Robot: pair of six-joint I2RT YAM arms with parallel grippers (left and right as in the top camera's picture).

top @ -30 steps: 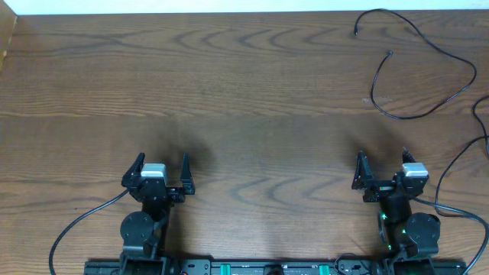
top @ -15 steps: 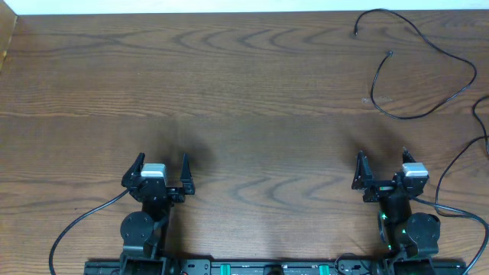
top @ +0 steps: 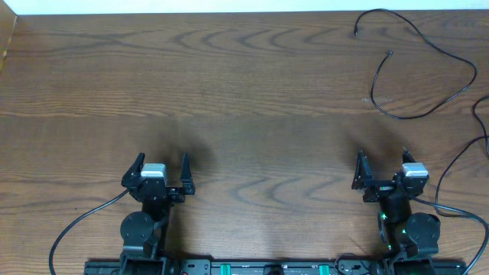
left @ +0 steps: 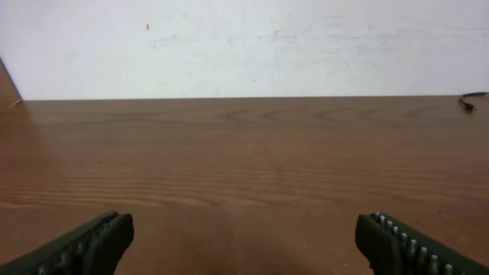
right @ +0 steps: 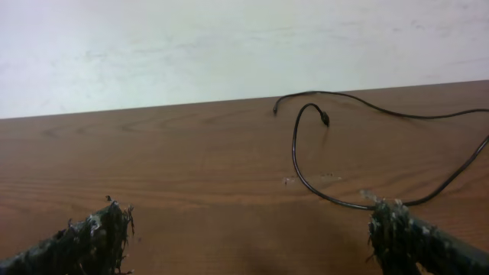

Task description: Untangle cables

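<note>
On the table, a broad spread of dark wood grain, both arms sit pulled in at the near edge, well apart from each other and from the work. That reads as a parked pose: nothing is held, and the wrist cameras look level across the wood toward the white wall.

The left gripper has its jaws spread wide and empty; from its wrist only the two finger tips show at the bottom corners, with bare wood between. The right gripper is likewise spread and empty, its pads coated in rough dark grime.

The cable lies at the far right of the table, well beyond the right gripper and far from the left. It is one thin black cord laid in an open loop, with two small plug tips near each other at the far side; one tip curls back like a hook in the right wrist view. No knot or crossing is visible in it, so it looks loose rather than tangled. I judge the right arm the better placed to reach it.
</note>
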